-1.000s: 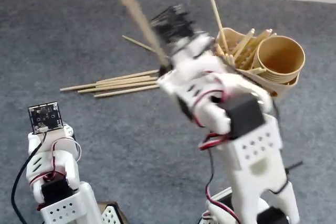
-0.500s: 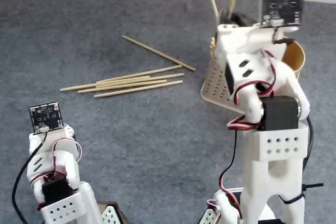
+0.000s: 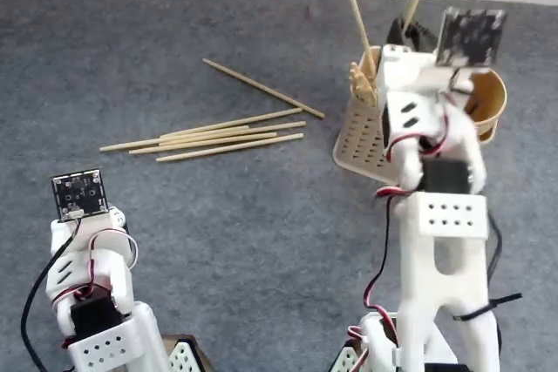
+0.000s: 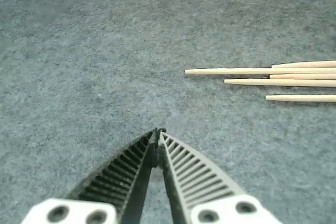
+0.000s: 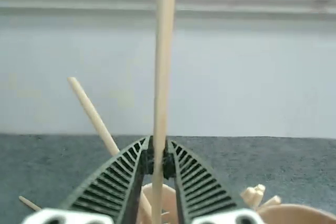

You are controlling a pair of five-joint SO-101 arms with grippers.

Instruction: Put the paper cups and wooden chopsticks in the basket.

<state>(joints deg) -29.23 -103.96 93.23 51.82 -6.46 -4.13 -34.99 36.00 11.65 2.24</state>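
Gripping a pale round wooden chopstick [image 5: 161,51] upright, the right gripper [image 5: 158,153] has its black ribbed fingers clamped on the shaft, directly above the cream perforated plastic basket [image 3: 357,141].

High view adds what the right wrist view misses:
- the basket's lattice wall;
- tan paper cups [image 3: 488,98] nested inside it, on the side away from the loose sticks;
- a bunch of stick ends packed in beside the cups;
- one leaning stick [image 3: 359,19] poking out of the basket, just beside the held one.

Six loose chopsticks [image 3: 209,137] lie flat on the grey carpet [image 3: 218,233] near the basket's lattice wall. Five are roughly parallel, one is angled, its near end closest to the basket.

Left wrist view: the left gripper [image 4: 157,132] is well apart from the basket, fingers pressed together on nothing. The tapered tips of the loose chopsticks lie on the fuzzy carpet beyond it.
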